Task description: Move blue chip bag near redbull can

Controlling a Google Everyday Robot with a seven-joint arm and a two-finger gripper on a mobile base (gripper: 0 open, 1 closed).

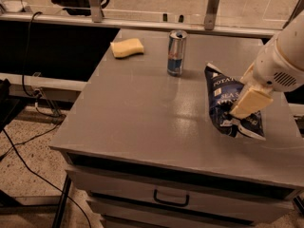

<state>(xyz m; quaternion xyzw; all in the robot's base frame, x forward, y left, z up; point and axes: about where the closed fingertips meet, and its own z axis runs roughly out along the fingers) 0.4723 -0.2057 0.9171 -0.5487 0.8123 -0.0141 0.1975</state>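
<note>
The gripper (236,112) is at the right side of the tabletop (142,113), reaching in from the right on a white arm (282,61). The arm is cut off by the right edge of the picture, so its upper part is not shown. The fingers (251,101) are clamped on the blue chip bag (221,90). Only one cream-coloured finger is visible, lying across the front of the bag. The opposing finger is hidden behind the bag.

The blue chip bag is held tilted above the right part of the tabletop, to the right of the redbull can (176,53) and apart from it. The finger covers part of the white lettering; only fragments are legible. The white bottom edge shows below the finger. Whether that edge rests on the tabletop cannot be determined.

The redbull can stands upright near the rear centre of the tabletop. A yellow sponge (127,47) lies to its left, well apart from the bag. A drawer handle (171,198) shows below the front edge.
</note>
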